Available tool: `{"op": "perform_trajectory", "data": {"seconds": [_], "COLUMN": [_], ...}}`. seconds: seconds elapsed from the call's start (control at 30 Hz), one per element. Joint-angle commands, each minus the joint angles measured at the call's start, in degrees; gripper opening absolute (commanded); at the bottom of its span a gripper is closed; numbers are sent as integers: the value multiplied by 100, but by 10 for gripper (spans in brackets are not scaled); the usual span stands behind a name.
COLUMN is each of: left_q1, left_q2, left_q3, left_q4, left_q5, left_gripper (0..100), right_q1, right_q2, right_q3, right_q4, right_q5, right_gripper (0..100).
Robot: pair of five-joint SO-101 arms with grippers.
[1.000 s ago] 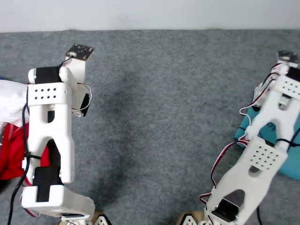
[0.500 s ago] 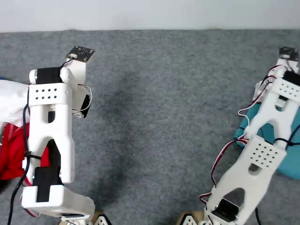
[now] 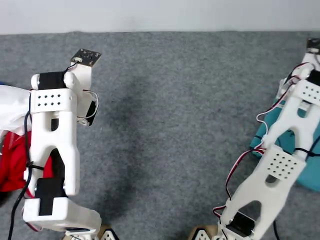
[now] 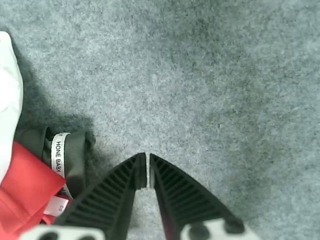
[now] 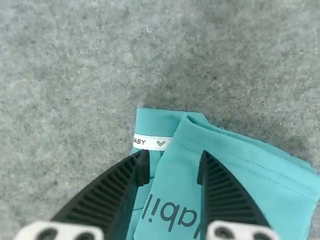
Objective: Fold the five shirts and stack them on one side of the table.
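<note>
Since a second before, the right arm (image 3: 285, 160) had swung a little toward the table's right edge, while the left arm (image 3: 52, 135) had kept still. The right gripper (image 5: 172, 161) hung with its fingers apart over the collar end of a folded teal shirt (image 5: 235, 185) on the grey mat (image 5: 75, 75). The left gripper (image 4: 147, 160) was closed on nothing above bare mat, near a dark shirt (image 4: 75, 150), a red shirt (image 4: 22, 192) and a white shirt (image 4: 7, 90) at the table's left side.
</note>
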Motion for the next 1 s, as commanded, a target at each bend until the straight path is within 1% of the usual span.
{"op": "perform_trajectory", "data": {"seconds": [0.0,0.17,0.33,0.4,0.5,0.53,0.6,0.8,0.97], "left_q1": [-53,-53,-53,-53,-53,-53,-53,-53,-53], "left_q2": [-316,-316,-316,-316,-316,-316,-316,-316,-308], "left_q3": [-22,-22,-22,-22,-22,-22,-22,-22,-22], "left_q4": [132,132,132,132,132,132,132,132,132], "left_q5": [-35,-35,-35,-35,-35,-35,-35,-35,-35], "left_gripper": [25,25,25,25,25,25,25,25,25], "right_q1": [110,198,215,224,233,233,233,365,374], "right_q2": [40,418,620,629,611,611,611,602,558], "right_q3": [-316,-316,-325,-325,-325,-325,-325,-325,-642], "right_q4": [-251,-541,-822,-822,-813,-796,-752,-725,-224], "right_q5": [-9,325,343,343,360,475,738,782,791], "right_gripper": [175,173,170,138,45,28,22,12,11]}}
